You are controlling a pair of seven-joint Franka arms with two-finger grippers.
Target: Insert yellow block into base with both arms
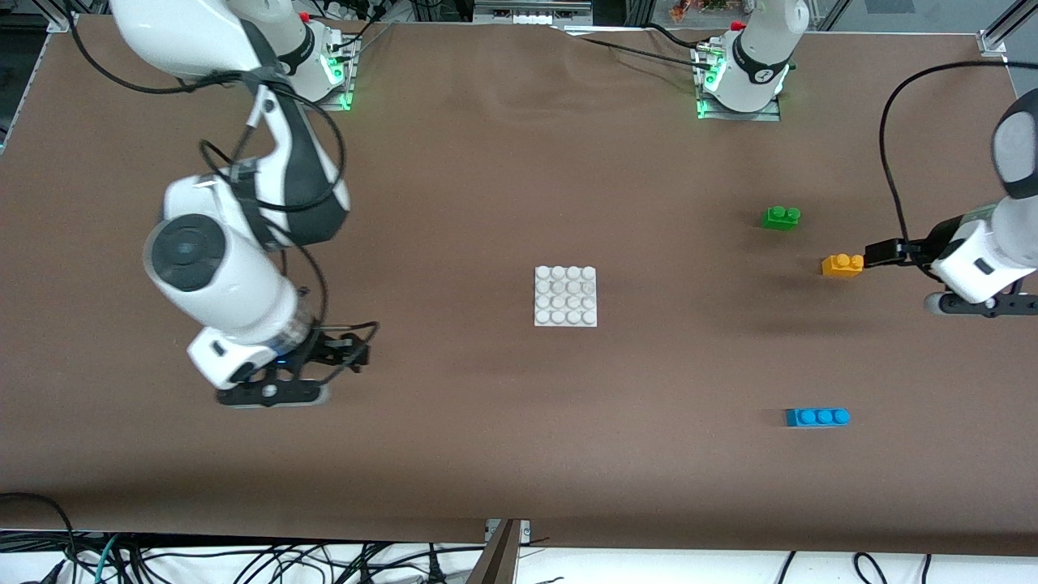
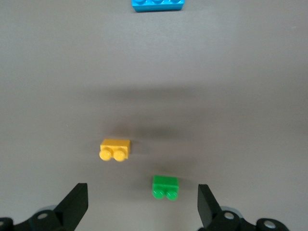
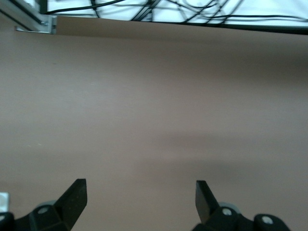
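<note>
The yellow block (image 1: pixel 842 265) (image 2: pixel 115 149) lies on the brown table toward the left arm's end, its two studs up. The white studded base (image 1: pixel 565 296) sits flat at the table's middle. My left gripper (image 1: pixel 872 254) (image 2: pixel 141 206) hangs open high above the table, holding nothing; the wrist view shows the block lying off the line between the fingers (image 2: pixel 74 204). My right gripper (image 1: pixel 357 354) (image 3: pixel 139 196) is open and empty over bare table toward the right arm's end, well away from the base.
A green two-stud brick (image 1: pixel 781 216) (image 2: pixel 166 187) lies farther from the front camera than the yellow block. A blue three-stud brick (image 1: pixel 817 417) (image 2: pixel 158 5) lies nearer to that camera. A black cable (image 1: pixel 892 178) loops above the left gripper.
</note>
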